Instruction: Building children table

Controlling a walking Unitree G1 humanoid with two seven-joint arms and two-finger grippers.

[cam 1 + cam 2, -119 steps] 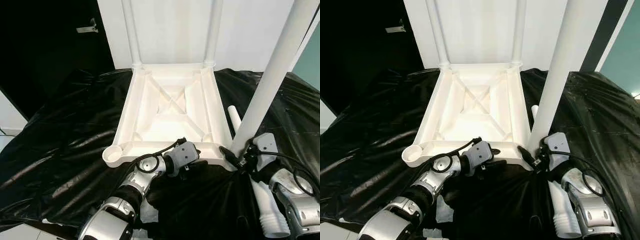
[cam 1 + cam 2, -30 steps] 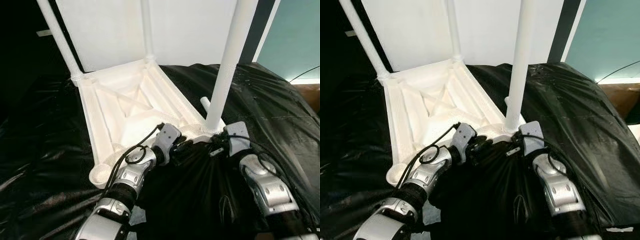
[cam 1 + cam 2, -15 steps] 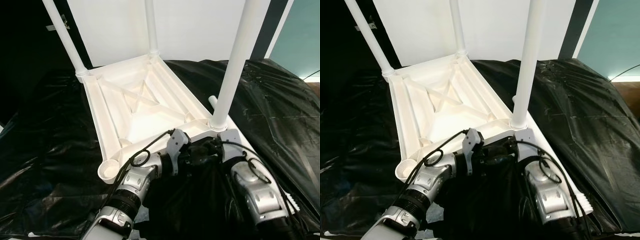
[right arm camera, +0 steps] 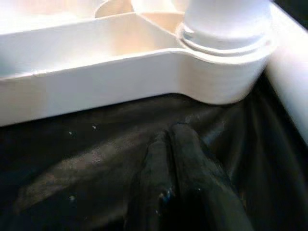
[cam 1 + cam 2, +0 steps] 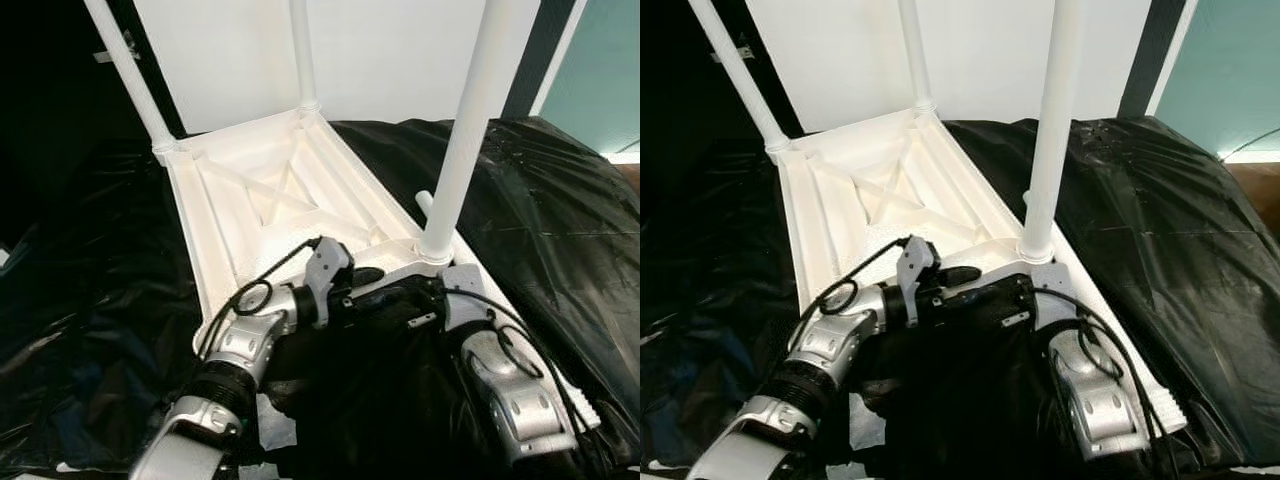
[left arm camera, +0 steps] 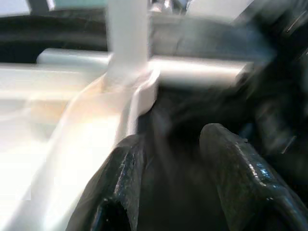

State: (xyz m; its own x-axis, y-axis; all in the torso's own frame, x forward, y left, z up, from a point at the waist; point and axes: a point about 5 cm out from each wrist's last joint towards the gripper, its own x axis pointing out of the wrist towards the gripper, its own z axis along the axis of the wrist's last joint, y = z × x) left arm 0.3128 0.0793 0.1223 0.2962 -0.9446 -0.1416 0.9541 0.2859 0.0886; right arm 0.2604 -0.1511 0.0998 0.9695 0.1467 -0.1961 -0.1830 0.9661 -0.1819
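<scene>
Three white legs stand upright in the corner sockets of an upturned white children's table (image 5: 270, 200), which lies top-down on a surface draped in black plastic sheeting (image 5: 560, 200). Two legs rise at the far corners, the far-left leg (image 5: 128, 70) and the far-right leg (image 5: 300, 50), while the near-right leg (image 5: 470, 120) stands in its socket close to both arms. Just beyond that leg, the end of another white tube (image 5: 426, 203) pokes out beside the table's right edge.

Both silver arms reach in over the sheeting at the table's near edge. The left gripper (image 6: 168, 159) points along the near rim toward the near-right corner; in the left wrist view, which is blurred, its two black fingers (image 6: 231, 159) are spread apart with nothing between them, hovering over the dark plastic beside the white frame. The right gripper (image 4: 168, 139) sits low on the sheeting just short of the near-right socket (image 4: 226, 77), its fingers pressed together and gripping nothing, apart from the white rim. A ribbed white piece (image 5: 1165, 405) lies beside the right arm.
</scene>
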